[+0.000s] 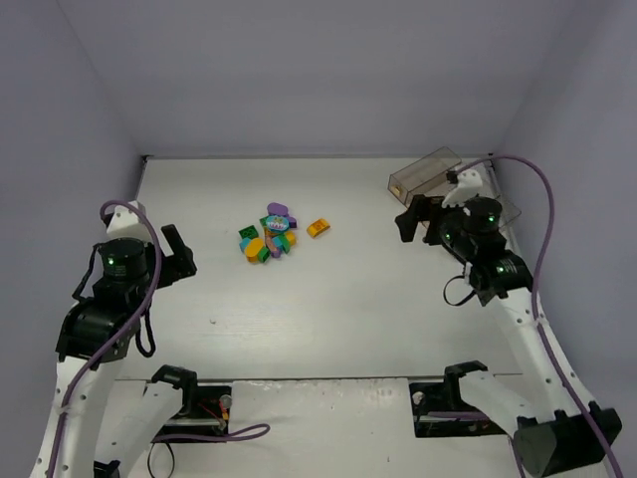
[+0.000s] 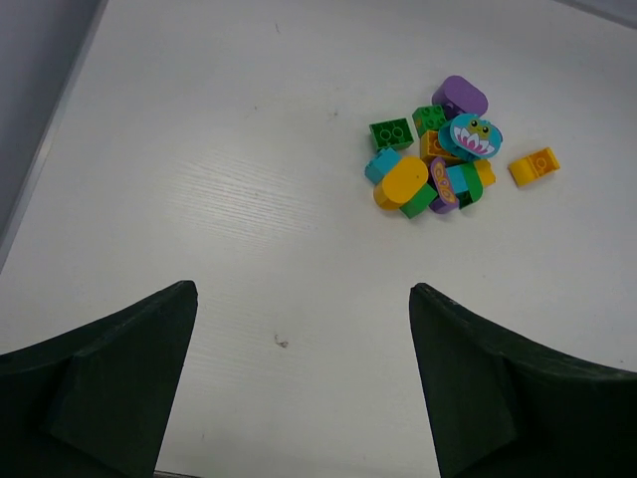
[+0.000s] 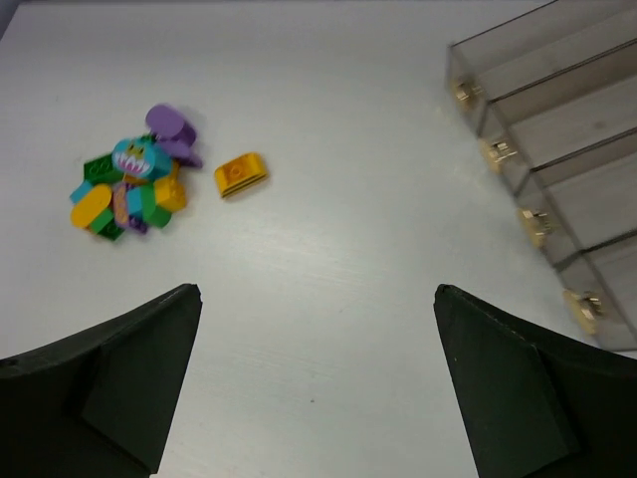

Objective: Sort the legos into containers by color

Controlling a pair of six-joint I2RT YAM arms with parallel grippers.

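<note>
Left gripper (image 2: 302, 299) and right gripper (image 3: 317, 299): fingers spread wide, nothing held, over the table (image 1: 328, 309). Legos (image 1: 267, 239) heaped mid-table, left of centre. One orange brick (image 1: 318, 228) just right of the heap, long axis near-left to far-right. Containers (image 1: 426, 174) far right, partly behind the right arm.

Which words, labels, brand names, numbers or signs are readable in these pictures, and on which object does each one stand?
No readable text in any of the three views.
Teal brick: a printed face with eyes and teeth, no letters.
Purple piece in the pile: orange printed marks, too small to read.
Containers: no label or number visible.
</note>
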